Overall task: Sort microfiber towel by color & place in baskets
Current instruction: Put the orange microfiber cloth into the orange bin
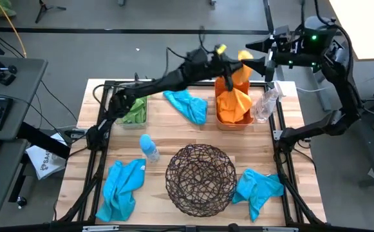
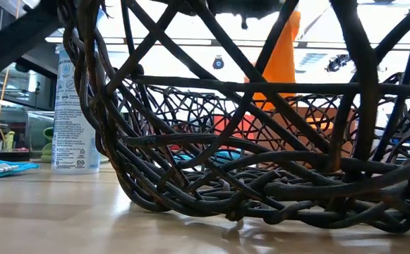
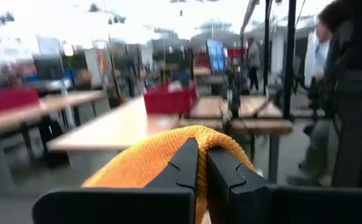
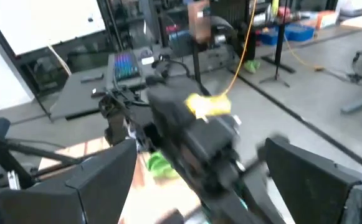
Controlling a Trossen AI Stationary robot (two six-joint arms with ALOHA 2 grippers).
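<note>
My left gripper (image 1: 226, 69) is raised over the salmon-orange basket (image 1: 220, 120) near the far edge, shut on an orange towel (image 1: 239, 78) that hangs down toward the basket. My right gripper (image 1: 259, 53) hovers open beyond the far right corner, pointing at the left arm, touching nothing. Green towels lie in the clear bin (image 1: 132, 111). Turquoise towels lie flat on the table: one between bin and orange basket (image 1: 188, 105), one near left (image 1: 122, 187), one near right (image 1: 257, 187). The round wire basket (image 1: 200, 178) stands at the near middle. My left gripper pinches the orange towel between its two shut fingers (image 3: 187, 163); a bunched fold of the cloth (image 3: 152, 155) humps over and around the fingertips. In the high view the towel hangs slack below the gripper, its lower end (image 1: 233, 106) down in the salmon-orange basket.
A small blue-capped whitish bottle (image 1: 149, 148) stands left of the wire basket. A crumpled clear plastic thing (image 1: 266, 103) lies right of the orange basket. The wire basket (image 2: 261, 176) fills the low view, with the orange towel (image 2: 284, 56) hanging behind it.
</note>
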